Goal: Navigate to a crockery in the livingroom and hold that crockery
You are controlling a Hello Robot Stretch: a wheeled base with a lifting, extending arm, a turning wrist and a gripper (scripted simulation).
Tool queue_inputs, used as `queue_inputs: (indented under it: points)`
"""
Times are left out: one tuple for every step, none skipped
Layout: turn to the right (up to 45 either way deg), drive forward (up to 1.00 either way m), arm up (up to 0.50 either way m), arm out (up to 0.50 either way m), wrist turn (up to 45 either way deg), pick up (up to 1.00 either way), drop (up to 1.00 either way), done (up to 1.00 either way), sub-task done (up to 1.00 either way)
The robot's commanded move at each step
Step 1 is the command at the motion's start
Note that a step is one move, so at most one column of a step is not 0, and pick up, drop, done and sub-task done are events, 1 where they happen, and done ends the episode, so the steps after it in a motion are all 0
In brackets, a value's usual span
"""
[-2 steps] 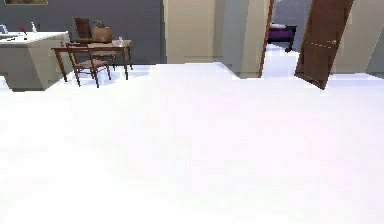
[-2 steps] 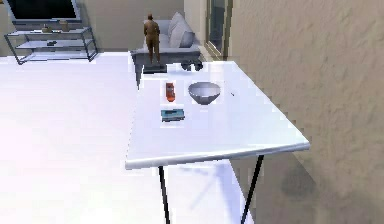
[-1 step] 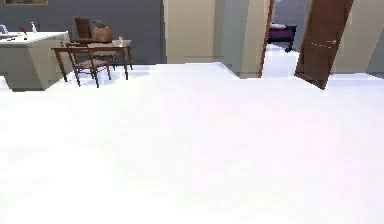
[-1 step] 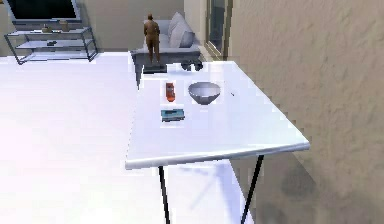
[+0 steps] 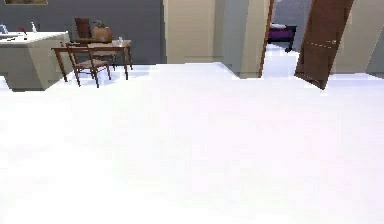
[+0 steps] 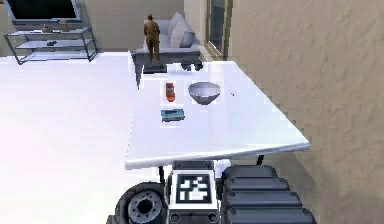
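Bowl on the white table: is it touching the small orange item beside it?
Apart. The arm side view shows a strip of bare white table between the bowl and the small orange item.

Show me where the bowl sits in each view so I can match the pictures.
Arm side view: the bowl stands on the white table, near the picture's middle, right of a small red thing.
Forward view: a wooden table with chairs at upper left, a brown door at upper right.
Shared landmark: the white floor, also at the arm side view's left.
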Motion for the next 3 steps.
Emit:
queue_inputs:
  points:
    - [0.0,0.0,0.0,0.48,0.0,0.0,0.0,0.0,0.0]
    - [0.0,0.0,0.0,0.0,45.0,0.0,0.0,0.0,0.0]
    - [0.0,0.0,0.0,0.0,45.0,0.0,0.0,0.0,0.0]
